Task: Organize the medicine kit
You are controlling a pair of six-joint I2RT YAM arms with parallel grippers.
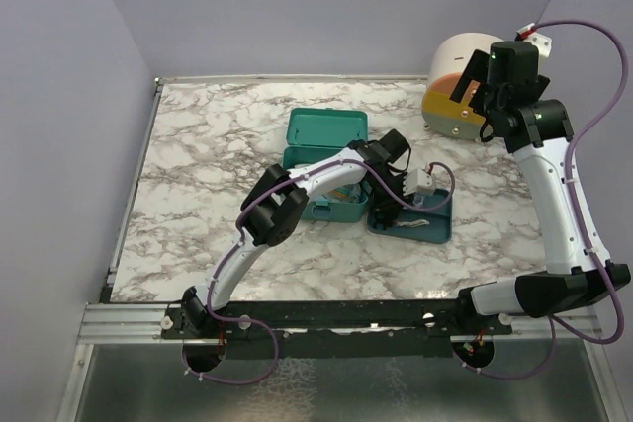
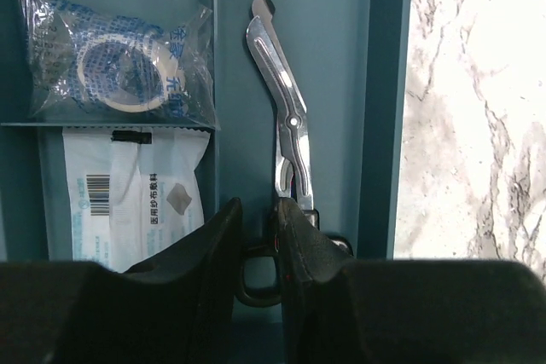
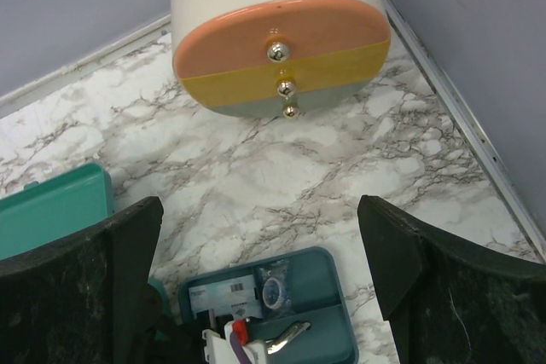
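Note:
The medicine kit (image 1: 327,129) is a light teal box with its lid swung open, at mid-table; its corner shows in the right wrist view (image 3: 51,210). Just right of it lies a shallow dark teal tray (image 1: 435,229) (image 2: 341,83) (image 3: 328,283). In the tray's front compartment rest steel scissors (image 2: 286,100) with black handles. My left gripper (image 2: 258,215) (image 1: 391,207) reaches down into the tray and is still part open at the scissors' handle loop. A bagged tape roll (image 2: 119,61) and a white gauze packet (image 2: 128,193) fill the tray's back compartments. My right gripper (image 3: 260,219) (image 1: 471,86) hangs open, high above the table.
A round cream drawer unit (image 1: 450,56) (image 3: 281,40) with orange, yellow and grey fronts stands at the back right corner, just beyond my right gripper. Grey walls close the table on the left, back and right. Bare marble (image 1: 198,175) lies left of the kit.

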